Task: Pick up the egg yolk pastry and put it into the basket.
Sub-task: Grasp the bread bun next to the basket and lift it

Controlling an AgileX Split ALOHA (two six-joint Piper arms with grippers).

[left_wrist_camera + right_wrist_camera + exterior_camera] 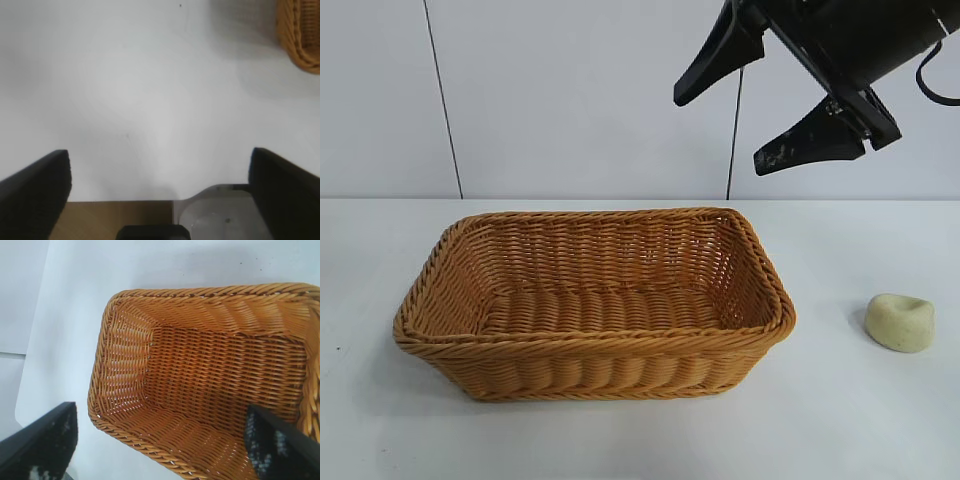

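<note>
The egg yolk pastry (900,322), a small pale yellow-cream lump, lies on the white table to the right of the basket. The orange-brown wicker basket (470,300) stands mid-table and holds nothing; it also shows in the right wrist view (125,355) and by a corner in the left wrist view (300,35). My right gripper (725,125) is open and empty, high above the basket's right end, up and left of the pastry. In its own view (160,440) the jaws frame the basket's near wall. My left gripper (160,172) is open and empty over bare table.
The white table (880,430) runs all round the basket. A white panelled wall (570,100) stands behind. In the left wrist view the table's edge and a metal mount plate (225,215) show below the gripper.
</note>
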